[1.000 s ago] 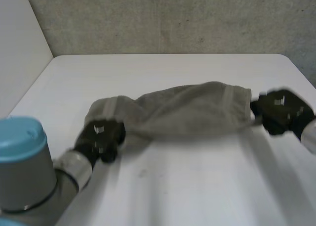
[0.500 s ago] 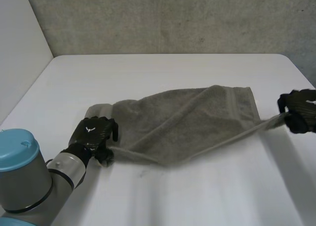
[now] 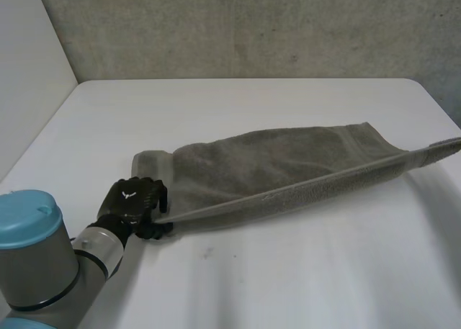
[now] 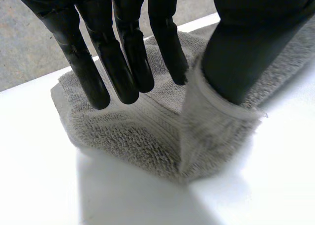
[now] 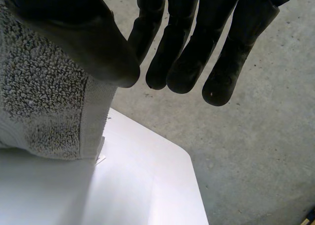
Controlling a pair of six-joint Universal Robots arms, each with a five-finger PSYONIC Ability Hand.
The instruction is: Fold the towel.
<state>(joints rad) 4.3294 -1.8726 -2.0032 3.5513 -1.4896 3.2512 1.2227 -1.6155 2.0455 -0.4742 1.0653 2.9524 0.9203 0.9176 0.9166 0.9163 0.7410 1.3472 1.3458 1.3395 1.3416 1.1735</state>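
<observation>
White table (image 3: 288, 271) stands before a grey concrete wall (image 3: 252, 26). Across it lies the grey towel (image 3: 274, 170), its near edge raised and taut. At the left corner, the left hand (image 3: 133, 203) pinches the cloth between thumb and fingers. At the opposite end, the right hand (image 5: 192, 43) clamps the hem under its thumb, fingers straight.

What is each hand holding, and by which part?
The towel: the left hand pinches one end's corner, the right hand the opposite end's corner.
</observation>
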